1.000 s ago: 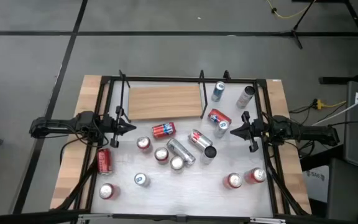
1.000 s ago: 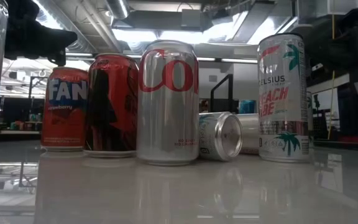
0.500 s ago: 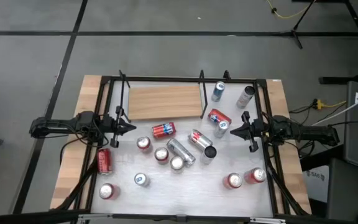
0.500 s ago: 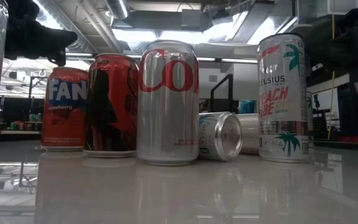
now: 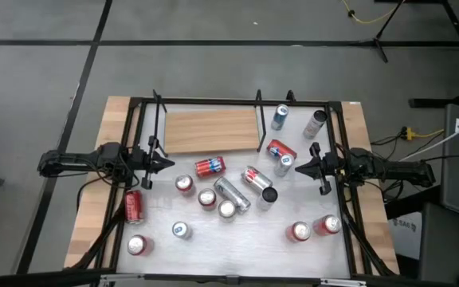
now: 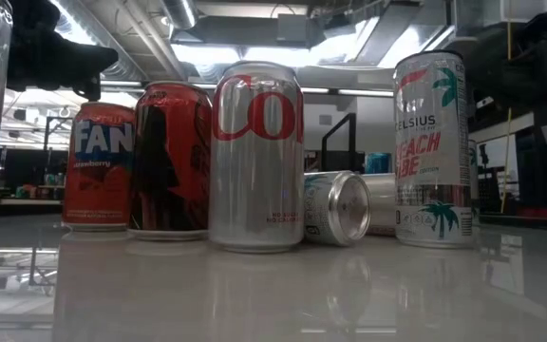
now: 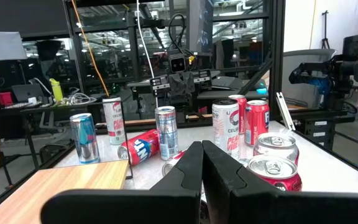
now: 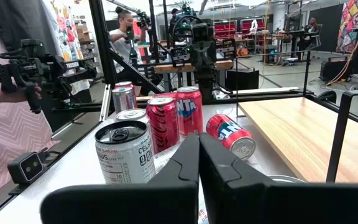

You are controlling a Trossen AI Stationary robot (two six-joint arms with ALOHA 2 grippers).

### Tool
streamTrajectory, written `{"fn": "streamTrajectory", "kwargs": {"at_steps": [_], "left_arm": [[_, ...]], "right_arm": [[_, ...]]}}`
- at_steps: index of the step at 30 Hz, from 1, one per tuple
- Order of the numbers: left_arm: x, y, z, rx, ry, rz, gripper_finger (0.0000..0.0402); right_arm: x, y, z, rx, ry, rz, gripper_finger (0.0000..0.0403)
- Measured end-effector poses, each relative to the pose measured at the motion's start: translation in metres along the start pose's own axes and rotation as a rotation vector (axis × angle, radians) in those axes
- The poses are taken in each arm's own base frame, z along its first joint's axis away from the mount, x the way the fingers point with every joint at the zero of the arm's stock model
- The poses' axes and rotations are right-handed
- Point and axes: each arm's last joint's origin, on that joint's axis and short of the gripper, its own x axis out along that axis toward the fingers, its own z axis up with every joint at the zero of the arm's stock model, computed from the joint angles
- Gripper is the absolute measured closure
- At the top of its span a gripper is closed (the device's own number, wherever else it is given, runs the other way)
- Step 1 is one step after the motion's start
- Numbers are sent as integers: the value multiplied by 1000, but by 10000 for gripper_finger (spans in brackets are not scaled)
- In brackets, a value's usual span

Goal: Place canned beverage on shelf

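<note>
Both pincers closed, empty. We see the tipped red can (image 5: 209,167) just beyond the left pincer (image 5: 168,163), long axis along the shelf (image 5: 212,130) edge; left arm nearer.

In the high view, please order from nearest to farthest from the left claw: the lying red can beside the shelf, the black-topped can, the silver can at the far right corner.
From the left claw:
1. Lying red can, just below the shelf.
2. Black-topped can, mid-table.
3. Silver can, far right corner.
</note>
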Motion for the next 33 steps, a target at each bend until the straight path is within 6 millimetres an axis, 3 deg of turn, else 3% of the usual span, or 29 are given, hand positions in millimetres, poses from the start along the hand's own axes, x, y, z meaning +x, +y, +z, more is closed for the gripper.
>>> {"fn": "streamTrajectory", "kwargs": {"at_steps": [22, 33], "left_arm": [[0, 0, 6, -8, -64, 2, 401], [-1, 2, 12, -145, -122, 35, 401]], "right_arm": [[0, 0, 1, -1, -7, -19, 403], [0, -1, 1, -1, -9, -21, 403]]}}
